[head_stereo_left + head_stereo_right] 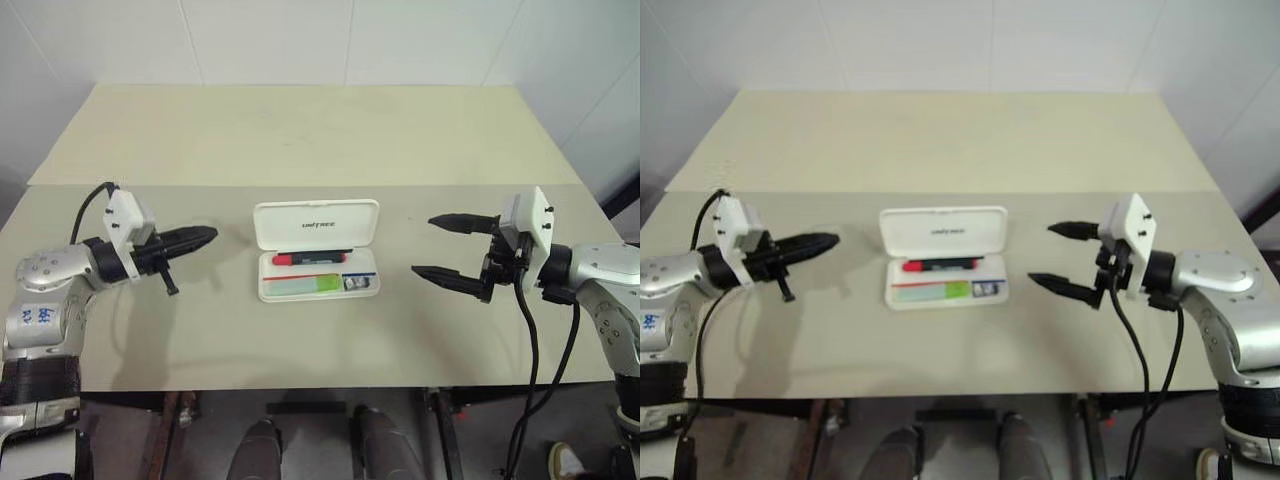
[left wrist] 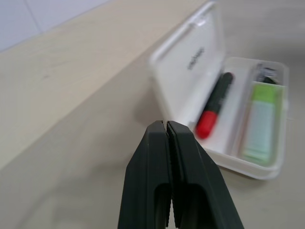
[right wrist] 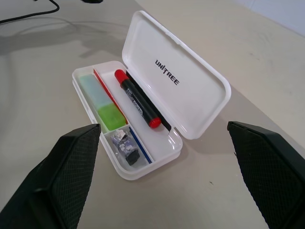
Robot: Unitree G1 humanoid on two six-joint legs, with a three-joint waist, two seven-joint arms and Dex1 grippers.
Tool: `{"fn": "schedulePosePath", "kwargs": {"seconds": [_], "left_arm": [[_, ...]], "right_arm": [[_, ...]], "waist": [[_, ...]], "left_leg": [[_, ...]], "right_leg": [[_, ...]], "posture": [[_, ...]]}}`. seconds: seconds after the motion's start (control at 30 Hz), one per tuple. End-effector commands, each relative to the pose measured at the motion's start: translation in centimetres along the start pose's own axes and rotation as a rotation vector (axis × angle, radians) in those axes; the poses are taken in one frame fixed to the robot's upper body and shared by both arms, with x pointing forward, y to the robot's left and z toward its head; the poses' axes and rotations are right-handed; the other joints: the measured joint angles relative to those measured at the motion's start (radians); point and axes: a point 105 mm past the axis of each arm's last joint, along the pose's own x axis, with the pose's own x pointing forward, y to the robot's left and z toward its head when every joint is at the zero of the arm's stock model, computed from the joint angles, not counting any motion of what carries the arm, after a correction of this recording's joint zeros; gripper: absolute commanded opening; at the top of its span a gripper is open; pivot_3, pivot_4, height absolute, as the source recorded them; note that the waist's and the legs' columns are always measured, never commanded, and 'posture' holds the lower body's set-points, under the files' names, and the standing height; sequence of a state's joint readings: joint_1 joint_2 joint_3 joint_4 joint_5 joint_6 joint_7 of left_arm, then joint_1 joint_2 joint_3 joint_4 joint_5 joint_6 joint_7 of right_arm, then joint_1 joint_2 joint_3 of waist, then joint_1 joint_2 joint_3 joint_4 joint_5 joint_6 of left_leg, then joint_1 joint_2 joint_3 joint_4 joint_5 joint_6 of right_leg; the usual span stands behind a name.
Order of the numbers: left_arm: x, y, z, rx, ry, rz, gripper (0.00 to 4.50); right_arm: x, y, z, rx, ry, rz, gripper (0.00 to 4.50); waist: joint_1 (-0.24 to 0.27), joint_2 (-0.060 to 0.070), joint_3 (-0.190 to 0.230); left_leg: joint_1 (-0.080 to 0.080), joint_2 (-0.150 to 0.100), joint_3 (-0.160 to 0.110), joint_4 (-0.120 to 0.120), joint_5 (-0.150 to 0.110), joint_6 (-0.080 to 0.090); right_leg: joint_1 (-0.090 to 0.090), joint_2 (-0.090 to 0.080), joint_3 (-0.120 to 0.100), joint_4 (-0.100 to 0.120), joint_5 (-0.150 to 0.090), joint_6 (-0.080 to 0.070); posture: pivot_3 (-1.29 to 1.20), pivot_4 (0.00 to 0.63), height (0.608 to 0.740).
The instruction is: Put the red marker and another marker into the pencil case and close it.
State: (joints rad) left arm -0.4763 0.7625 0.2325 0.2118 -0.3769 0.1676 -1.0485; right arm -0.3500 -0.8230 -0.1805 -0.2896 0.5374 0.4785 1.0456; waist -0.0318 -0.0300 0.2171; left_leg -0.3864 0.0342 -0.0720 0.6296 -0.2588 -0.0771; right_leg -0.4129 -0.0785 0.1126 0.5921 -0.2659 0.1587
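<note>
The left gripper (image 1: 205, 237) is pinched tight and holds nothing. The right gripper (image 1: 445, 246) is wide apart and empty too. Between them, on the table (image 1: 300, 130), sits the case (image 1: 317, 249) with its lid up. Inside lie the red marker (image 3: 138, 101) by the lid and the green-sleeved eraser (image 3: 101, 103) in front.

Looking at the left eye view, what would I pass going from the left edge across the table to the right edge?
Left gripper, jaws shut → open white pencil case holding the red marker and a green-sleeved eraser → right gripper, jaws spread wide.
</note>
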Motion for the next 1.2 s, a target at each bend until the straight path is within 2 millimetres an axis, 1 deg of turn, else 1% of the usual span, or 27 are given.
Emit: {"fn": "schedulePosePath", "kwargs": {"seconds": [0.03,0.07,0.13,0.2,0.3,0.4,0.47,0.57,0.7,0.8,1.0,1.13,1.2], "left_arm": [[1.1,1.0,0.0,-0.004,-0.009,0.037,0.03],[1.4,1.1,-0.1,-0.005,-0.010,0.038,0.03],[3.0,1.1,-0.6,-0.023,0.005,0.035,0.03],[4.6,1.0,-0.8,-0.042,0.007,0.020,0.03],[6.3,0.9,-1.3,-0.076,0.017,0.016,0.03],[7.2,0.7,-1.5,-0.098,0.023,-0.007,0.03],[7.6,0.9,-1.6,-0.111,0.024,0.006,0.03],[8.3,0.7,-1.1,-0.110,-0.005,-0.006,0.03],[8.4,0.2,-0.3,-0.079,-0.032,-0.044,0.03],[8.0,0.5,0.1,-0.079,-0.054,-0.032,0.03],[7.8,-0.2,1.3,-0.026,-0.105,-0.095,0.03],[7.3,-2.0,2.6,0.015,-0.152,-0.214,0.03],[7.1,-3.1,2.7,0.020,-0.138,-0.287,0.03]], "right_arm": [[-0.7,-0.3,1.4,-0.080,-0.014,-0.034,4.50],[-0.7,-0.3,1.5,-0.080,-0.015,-0.035,4.50],[-0.6,-0.1,1.4,-0.085,-0.012,-0.035,4.50],[-0.5,0.1,1.5,-0.086,-0.015,-0.038,4.50],[-0.4,0.3,1.7,-0.086,-0.023,-0.048,4.50],[-0.3,0.5,1.7,-0.082,-0.026,-0.051,4.50],[-0.3,0.7,1.7,-0.078,-0.029,-0.055,4.50],[-0.3,0.9,1.6,-0.073,-0.033,-0.060,4.50],[-0.2,1.0,1.6,-0.069,-0.037,-0.067,4.50],[-0.2,1.1,1.6,-0.067,-0.040,-0.068,4.50],[0.2,1.3,1.5,-0.058,-0.046,-0.064,4.50],[0.5,1.5,1.5,-0.054,-0.050,-0.062,4.50],[0.5,1.5,1.5,-0.053,-0.052,-0.064,4.50]], "waist": [[0.000,0.000,0.000],[0.000,0.000,0.000],[0.002,0.000,0.000],[0.004,0.000,0.000],[0.004,0.000,0.000],[0.003,0.000,0.000],[0.000,0.000,0.000],[0.001,0.000,0.000],[0.003,0.000,0.000],[0.003,0.000,0.000],[0.004,0.000,0.000],[0.003,0.000,0.000],[0.003,0.000,0.000]], "left_leg": [[0.000,0.000,0.000,0.000,0.000,0.000],[0.000,0.000,0.000,0.000,0.000,0.000],[0.000,0.000,0.000,0.000,0.000,0.000],[-0.001,0.000,0.000,0.000,0.000,0.000],[-0.001,0.000,0.000,0.000,0.000,0.000],[-0.001,0.000,0.000,0.000,0.000,0.000],[-0.001,0.000,0.000,-0.001,0.000,0.000],[-0.001,0.000,0.000,0.000,0.000,0.000],[-0.001,0.000,0.000,0.000,0.000,0.000],[-0.001,0.000,0.000,0.000,0.000,0.000],[-0.001,0.000,0.000,0.000,0.000,0.000],[-0.001,0.000,0.000,0.000,0.000,0.000],[-0.001,0.000,0.000,0.000,0.000,0.000]], "right_leg": [[0.000,0.000,0.000,0.000,0.000,0.001],[0.000,0.000,0.000,0.000,0.001,0.001],[0.000,0.000,0.000,0.000,0.003,0.006],[0.000,0.000,0.000,0.001,0.004,0.007],[0.000,0.000,0.000,0.000,0.004,0.008],[0.000,0.000,0.000,0.000,0.004,0.008],[0.000,0.000,0.000,0.000,0.004,0.008],[0.000,0.000,0.000,0.000,0.004,0.008],[0.000,0.000,0.000,0.000,0.004,0.008],[0.000,0.000,0.000,0.000,0.004,0.008],[0.000,0.000,0.000,0.000,0.004,0.008],[0.000,0.000,0.000,0.000,0.004,0.008],[0.000,0.000,0.000,0.000,0.004,0.008]], "posture": [[0.00,0.150,0.740],[0.00,0.150,0.740],[0.00,0.150,0.740],[0.00,0.150,0.740],[0.00,0.150,0.740],[0.00,0.150,0.740],[0.00,0.150,0.740],[0.00,0.150,0.740],[0.00,0.150,0.740],[0.00,0.150,0.740],[0.00,0.150,0.740],[0.00,0.150,0.740],[0.00,0.150,0.740]]}}
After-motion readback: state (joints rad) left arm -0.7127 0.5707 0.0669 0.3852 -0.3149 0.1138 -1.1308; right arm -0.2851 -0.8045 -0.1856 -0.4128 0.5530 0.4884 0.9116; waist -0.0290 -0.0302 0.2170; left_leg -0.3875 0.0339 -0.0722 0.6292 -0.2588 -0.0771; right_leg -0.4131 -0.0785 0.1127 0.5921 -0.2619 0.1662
